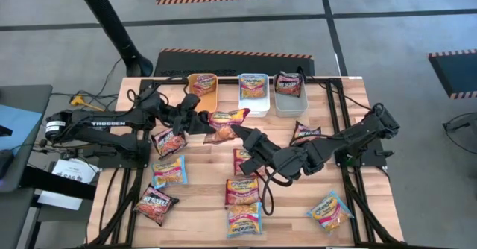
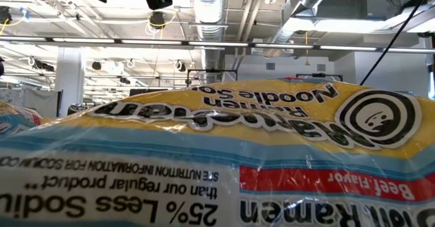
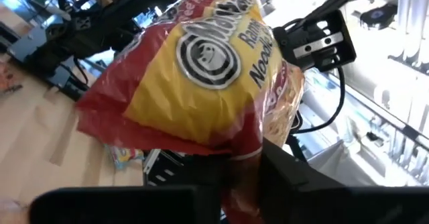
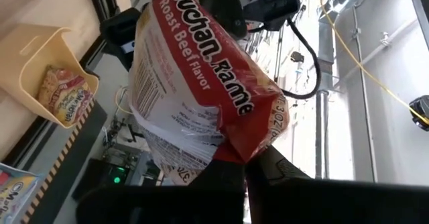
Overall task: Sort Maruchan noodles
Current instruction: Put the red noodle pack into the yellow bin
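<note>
A maroon-red Maruchan packet (image 1: 228, 120) hangs lifted above the table's far middle, between both grippers. My left gripper (image 1: 205, 122) is shut on its left end and my right gripper (image 1: 240, 133) is shut on its right end. The left wrist view shows the packet's (image 3: 201, 83) yellow front, and the right wrist view shows its "Roast Beef Flavor" side (image 4: 201, 83). Several other packets lie flat on the table, orange-yellow (image 1: 242, 191), light blue (image 1: 169, 171) and maroon (image 1: 155, 204). One light blue packet (image 2: 217, 152) fills the low view. My left gripper pinches the packet by an edge at its left end (image 3: 238, 163) between the two fingers, coming level from the table's left. The packet is lifted clear. My right gripper pinches the crumpled right corner (image 4: 249, 151) between its two fingers, coming from the table's right and slanting. The packet is clear of the table and bulges between the two holds.
Three small bins stand in a row at the far edge: orange (image 1: 201, 85), white (image 1: 253, 91) and grey (image 1: 289, 94), each with a packet inside. Loose packets lie near the right arm (image 1: 305, 132) and at the near right (image 1: 329, 210). Black frame rails run along both sides.
</note>
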Motion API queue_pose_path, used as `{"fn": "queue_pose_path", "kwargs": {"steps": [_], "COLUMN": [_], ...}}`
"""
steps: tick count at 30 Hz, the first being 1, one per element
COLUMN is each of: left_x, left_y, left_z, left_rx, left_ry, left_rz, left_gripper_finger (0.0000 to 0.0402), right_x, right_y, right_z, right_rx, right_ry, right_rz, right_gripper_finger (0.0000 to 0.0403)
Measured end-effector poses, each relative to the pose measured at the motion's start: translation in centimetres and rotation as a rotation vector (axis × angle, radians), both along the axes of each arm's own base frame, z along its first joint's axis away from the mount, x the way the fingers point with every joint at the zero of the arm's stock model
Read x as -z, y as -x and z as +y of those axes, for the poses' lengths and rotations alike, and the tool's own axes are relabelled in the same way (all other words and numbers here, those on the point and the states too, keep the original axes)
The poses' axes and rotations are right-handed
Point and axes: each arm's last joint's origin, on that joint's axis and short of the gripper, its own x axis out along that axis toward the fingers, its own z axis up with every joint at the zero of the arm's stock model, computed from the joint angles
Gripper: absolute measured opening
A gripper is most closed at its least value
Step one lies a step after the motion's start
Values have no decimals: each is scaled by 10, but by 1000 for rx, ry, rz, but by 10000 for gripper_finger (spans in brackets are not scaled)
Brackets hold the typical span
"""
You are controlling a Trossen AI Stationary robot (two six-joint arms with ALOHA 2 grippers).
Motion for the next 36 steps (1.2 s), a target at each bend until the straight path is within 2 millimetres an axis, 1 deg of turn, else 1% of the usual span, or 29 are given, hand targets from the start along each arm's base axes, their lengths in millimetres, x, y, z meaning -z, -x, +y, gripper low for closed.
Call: {"fn": "queue_pose_path", "kwargs": {"steps": [4, 12, 17, 21, 30, 36], "left_x": [2, 5, 5, 4, 5, 9], "left_y": [0, -1, -2, -1, 2, 7], "left_z": [1, 2, 2, 6, 22, 40], "left_rx": [-22, -52, -70, -100, -170, -261], "left_ry": [-49, -122, -156, -175, -232, -297], "left_rz": [-4, 8, -7, -15, -20, 10], "left_gripper_finger": [12, 10, 10, 9, 9, 9], "right_x": [0, 1, 0, -3, -23, -39], "right_y": [0, 0, 0, 4, 24, 39], "right_z": [0, 0, 0, 1, 6, 1], "right_rx": [9, 23, 71, 101, 102, 107], "right_ry": [1, -11, -61, -80, -113, -170], "right_rz": [-1, -12, -76, -101, -163, -237], "right_gripper_finger": [15, 58, 64, 65, 65, 66]}}
